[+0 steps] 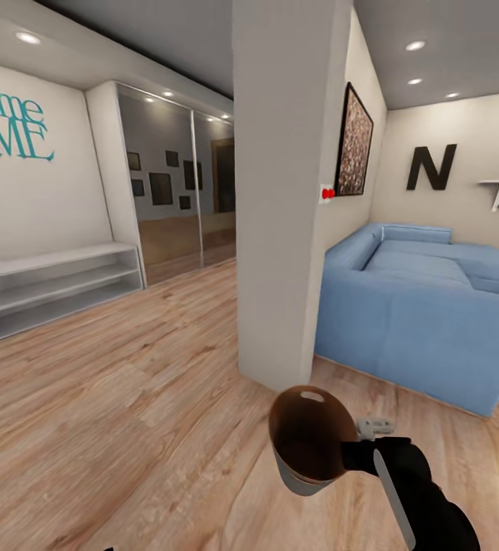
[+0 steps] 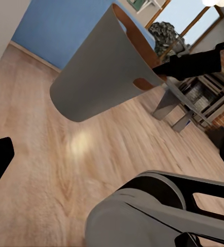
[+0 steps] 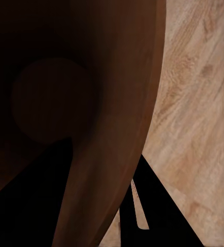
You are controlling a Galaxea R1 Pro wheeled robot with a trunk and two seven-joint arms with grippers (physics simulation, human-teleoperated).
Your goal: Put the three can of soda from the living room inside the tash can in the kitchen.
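The right pincer [image 1: 350, 457] is clamped on the rim of the tash can [image 1: 308, 444], one black finger [image 3: 29, 200] inside against the brown wall and the other outside it. The can hangs off the floor, tilted so its brown mouth faces up toward the head camera, with the oval handle slot [image 1: 311, 396] on the rim side farthest from the pincer. In the left wrist view the can's pale grey outside [image 2: 104, 72] hangs above the wood floor [image 2: 50, 170], the right arm reaching it from the side. Of the left pincer, a black piece shows at the edge of that view; whether it is apart or together cannot be told.

Just beyond the can stands a wide off-white pillar [image 1: 288, 191]. Past the pincer on its own side sits the blue sofa [image 1: 422, 306] of the living room, a dark picture [image 1: 354, 141] and a black letter N [image 1: 431, 167] on the walls behind. Across from the pincer, farther off, are white low shelves [image 1: 50, 287] and mirrored doors [image 1: 174, 184].
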